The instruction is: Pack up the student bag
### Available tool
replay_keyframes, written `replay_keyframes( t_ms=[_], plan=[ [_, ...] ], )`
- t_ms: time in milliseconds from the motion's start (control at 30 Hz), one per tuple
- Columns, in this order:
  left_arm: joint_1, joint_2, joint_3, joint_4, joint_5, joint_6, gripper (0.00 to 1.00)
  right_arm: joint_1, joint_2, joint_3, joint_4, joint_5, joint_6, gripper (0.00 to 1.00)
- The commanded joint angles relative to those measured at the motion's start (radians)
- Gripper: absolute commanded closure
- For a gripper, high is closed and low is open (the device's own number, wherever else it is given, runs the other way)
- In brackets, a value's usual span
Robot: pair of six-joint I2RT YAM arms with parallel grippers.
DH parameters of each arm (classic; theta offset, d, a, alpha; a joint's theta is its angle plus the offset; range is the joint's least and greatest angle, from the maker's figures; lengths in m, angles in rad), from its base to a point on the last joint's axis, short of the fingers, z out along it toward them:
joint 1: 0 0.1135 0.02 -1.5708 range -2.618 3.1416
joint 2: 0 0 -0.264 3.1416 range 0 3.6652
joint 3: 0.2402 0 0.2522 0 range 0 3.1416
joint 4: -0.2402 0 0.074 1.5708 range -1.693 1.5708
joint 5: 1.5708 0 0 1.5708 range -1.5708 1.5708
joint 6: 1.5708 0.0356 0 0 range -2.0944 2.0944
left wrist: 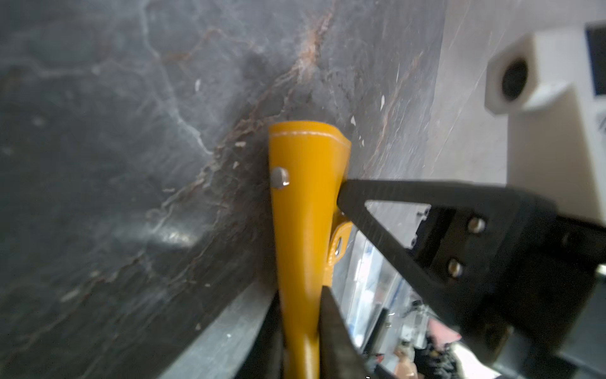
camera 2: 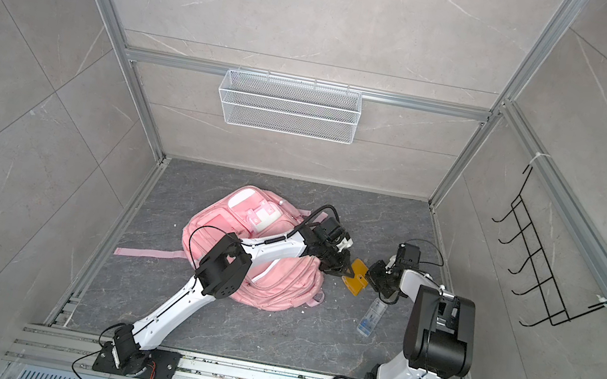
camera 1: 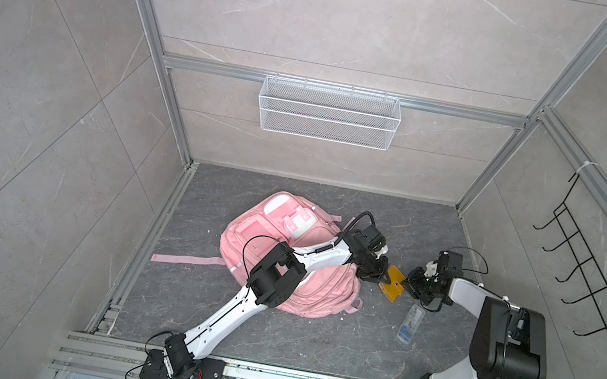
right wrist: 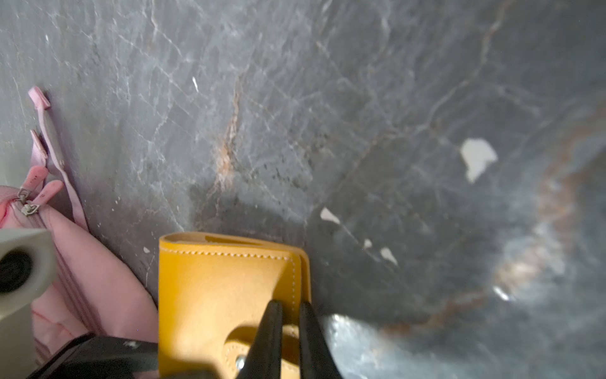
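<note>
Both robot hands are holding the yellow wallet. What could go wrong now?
The left gripper and right gripper both pinch the yellow wallet; if they pull unevenly it might bend or drop. The left arm reaches over the student bag and could snag it. The clear case beside the right arm might get bumped.

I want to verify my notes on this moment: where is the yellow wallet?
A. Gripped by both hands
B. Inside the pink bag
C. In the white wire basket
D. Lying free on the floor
A: the left hand and the right hand each pinch one side of the yellow wallet, beside the student bag.
</note>
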Motion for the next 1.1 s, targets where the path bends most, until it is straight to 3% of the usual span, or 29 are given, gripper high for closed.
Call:
replay_keyframes(
  t_ms=[0, 300, 467, 567, 733, 867, 1067],
  plan=[
    [0.001, -0.084, -0.049, 0.087, 0.028, 0.022, 0.96, 0.025, -0.086, 0.012, -0.112, -0.079, 0.005, 0.83],
    [0.096, -0.463, -0.357, 0.241, 0.018, 0.052, 1.0, 0.024, -0.324, 0.189, -0.244, -0.132, -0.003, 0.46],
    [0.183, -0.678, -0.507, 0.267, 0.02, 0.063, 1.0, 0.042, -0.356, 0.24, -0.168, -0.266, 0.087, 0.24],
    [0.244, -0.783, -0.583, 0.287, 0.028, 0.054, 1.0, 0.084, -0.353, 0.266, -0.09, -0.333, 0.144, 0.06],
    [0.328, -0.905, -0.681, 0.348, 0.05, 0.007, 1.0, 0.2, -0.318, 0.291, 0.19, -0.432, 0.318, 0.02],
    [0.351, -0.957, -0.707, 0.361, 0.066, -0.003, 1.0, 0.307, -0.255, 0.318, 0.402, -0.441, 0.448, 0.02],
    [0.359, -1.005, -0.763, 0.43, 0.087, -0.049, 1.0, 0.44, -0.156, 0.388, 0.428, -0.352, 0.454, 0.02]
  ],
)
